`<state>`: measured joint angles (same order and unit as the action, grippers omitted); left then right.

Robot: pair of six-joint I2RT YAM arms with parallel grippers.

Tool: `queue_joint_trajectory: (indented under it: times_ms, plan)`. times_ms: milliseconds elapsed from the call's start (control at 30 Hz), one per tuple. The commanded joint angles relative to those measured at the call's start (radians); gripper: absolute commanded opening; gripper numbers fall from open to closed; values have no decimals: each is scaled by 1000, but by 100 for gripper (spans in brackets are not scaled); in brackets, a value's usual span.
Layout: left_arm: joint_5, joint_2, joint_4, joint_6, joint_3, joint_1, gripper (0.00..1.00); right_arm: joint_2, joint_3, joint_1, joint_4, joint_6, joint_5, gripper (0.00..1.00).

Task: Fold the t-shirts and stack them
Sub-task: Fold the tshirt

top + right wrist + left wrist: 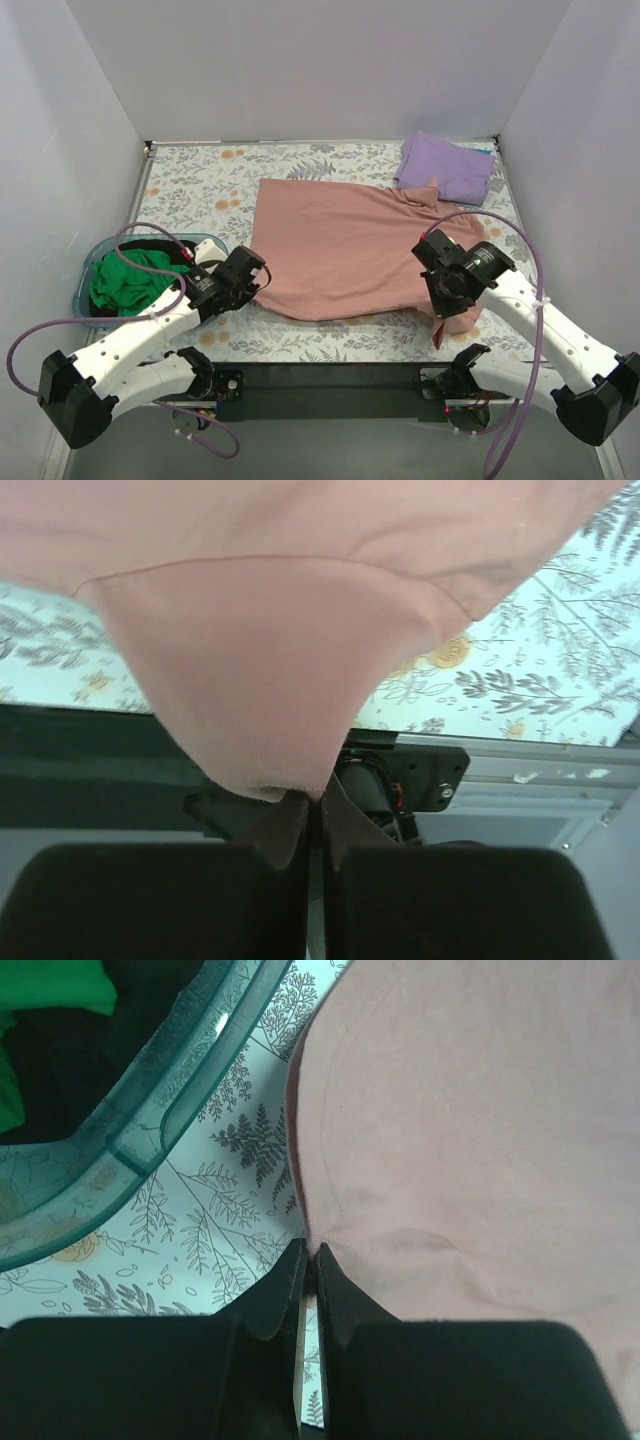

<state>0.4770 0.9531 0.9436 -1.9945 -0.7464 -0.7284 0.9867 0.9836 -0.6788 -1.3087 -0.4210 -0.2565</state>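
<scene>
Across the middle of the floral table (200, 185), the pink shirt (340, 245) is lying spread out and mostly flat, one end reaching toward the far right. At its near left edge the left gripper (310, 1255) is pinching the cloth. The fingers are pressing together with a small pucker of pink fabric caught between their tips, low over the tabletop. Just left of that arm the teal basket (84, 272) is sitting at the table's left side. The green shirt (128, 280) is lying crumpled inside it, on top of something dark.

On the right, the right gripper (318, 802) is gripping the pink shirt's near right corner. Its fingers are squeezing tightly on a fold of cloth, and that corner is standing off the table, drawn into a peak that is running to the fingertips above the table's near edge.

At the far right corner the purple shirt (447, 167) is lying folded in a neat flat pile. Its near edge is just beside the pink shirt's far right end and appears to be touching it.
</scene>
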Motion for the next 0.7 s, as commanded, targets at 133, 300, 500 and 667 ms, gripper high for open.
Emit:
queue_joint_trajectory:
  times_ms: [133,300,500,667]
  plan:
    - [74,104,-109,-24,-50,30,0,136,75,28,-3,-102,-291,1]
    - [45,219,-189,49,-93,119,0,216,113,67,48,-117,-354,1]
    - [-9,282,-301,123,-107,199,0,309,139,157,169,-39,-380,1]
    - [3,372,-374,155,-169,219,0,420,191,179,249,25,-380,1]
